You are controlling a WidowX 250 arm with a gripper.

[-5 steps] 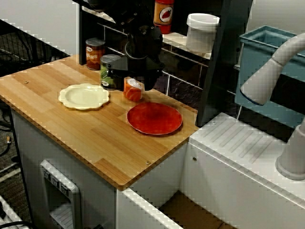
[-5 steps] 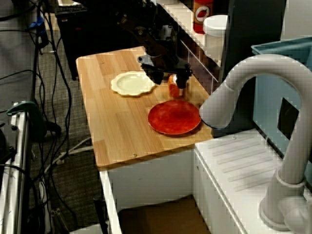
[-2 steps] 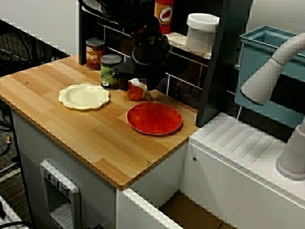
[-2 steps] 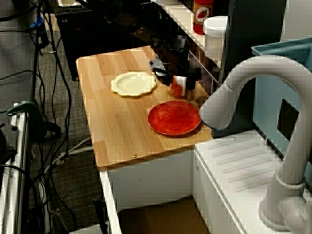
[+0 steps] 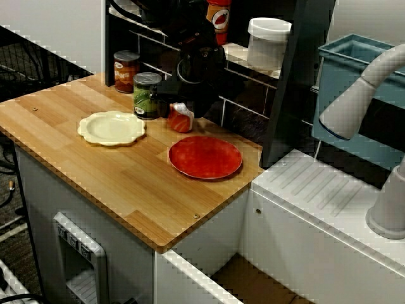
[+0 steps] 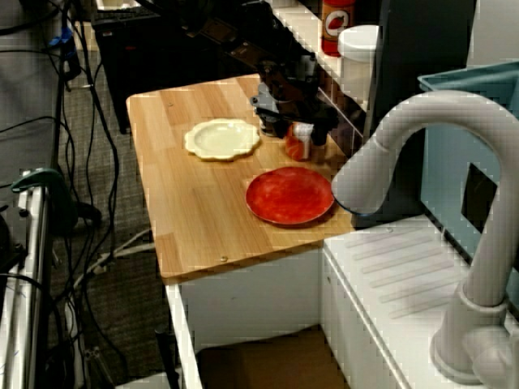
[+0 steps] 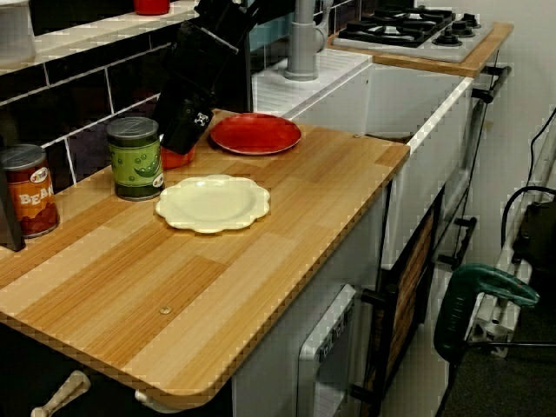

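Op: What's the gripper [image 6: 302,139] got?
Spot: Your jaws look clamped either side of the small red can [image 5: 180,118]. It's tilted, at the back of the wooden counter [image 5: 126,183], betw. the green can [image 5: 147,95] and the red plate [image 5: 205,157]. Can't tell if its base touches the wood.
Op: Risks?
Spot: Grip on a tilted can looks marginal imo. If it slips, it could roll onto the red plate or off the edge. You're also tight to the green can and the tiled wall [image 5: 243,120]. A swing that way could knock the green can into the cream plate [image 5: 111,127].
Op: Which view do I trust?
Spot: View over the tap shows a finger each side of the can, plus its white label. View along the counter hides nearly all of it behind the gripper body, just a red sliver, but it shows the green can and the bean can [image 7: 26,191] further along. View facing the wall shows the tilt best
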